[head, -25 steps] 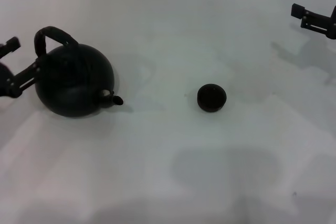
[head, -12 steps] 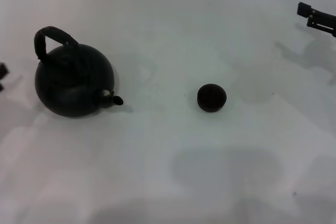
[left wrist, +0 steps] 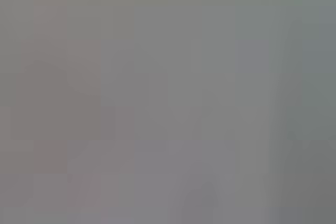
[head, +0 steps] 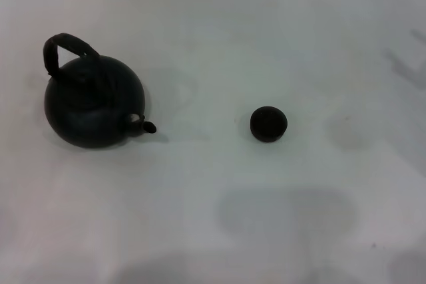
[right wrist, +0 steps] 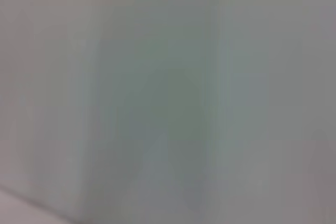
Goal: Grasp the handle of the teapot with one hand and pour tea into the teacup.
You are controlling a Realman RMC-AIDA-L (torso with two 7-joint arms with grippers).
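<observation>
The black teapot (head: 93, 101) sits upright at the frame's left, handle (head: 63, 48) arched free above, spout aimed at the tiny teacup (head: 268, 124) right of centre, ready for pouring, though neither gripper shows, so their grip is unknowable.

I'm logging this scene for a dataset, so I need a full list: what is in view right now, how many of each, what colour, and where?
teapot: one, matte black, standing upright on the robot's left side of the table, spout toward the teacup.
handle: one, black, arched over the teapot's top; nothing grips it.
teacup: one, black, small and handleless, near the middle of the table, right of the teapot and apart from it.
table: one, white, under both items.
Left gripper and right gripper: neither shows in the head view, and both wrist views show only a featureless grey surface.
</observation>
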